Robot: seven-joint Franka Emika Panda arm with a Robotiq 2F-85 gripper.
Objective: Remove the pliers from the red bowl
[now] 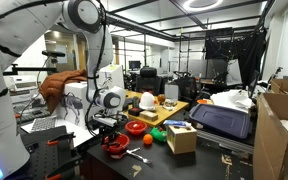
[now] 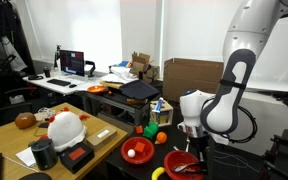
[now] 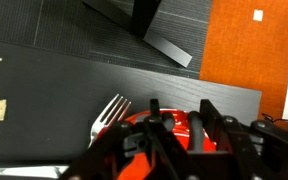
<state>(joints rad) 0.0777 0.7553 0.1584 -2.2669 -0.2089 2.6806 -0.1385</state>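
Observation:
The red bowl [image 1: 116,148] [image 2: 181,164] sits near the front edge of the black table, directly under my gripper [image 1: 109,126] [image 2: 192,143]. In the wrist view its glossy rim [image 3: 134,121] shows between and beside the fingers. Two dark curved handles of the pliers [image 3: 194,124] stand between my gripper's [image 3: 180,110] fingers, over the bowl's inside. The jaws are partly closed around those handles. The pliers' head is hidden behind the gripper body. Whether the pliers still touch the bowl I cannot tell.
A fork [image 3: 112,111] [image 1: 139,154] lies on the table beside the bowl. A smaller red bowl [image 1: 135,127] [image 2: 137,150] stands farther in. A cardboard box [image 1: 181,138], green and orange items [image 2: 154,132] and a dark case [image 1: 222,121] crowd the table's far part.

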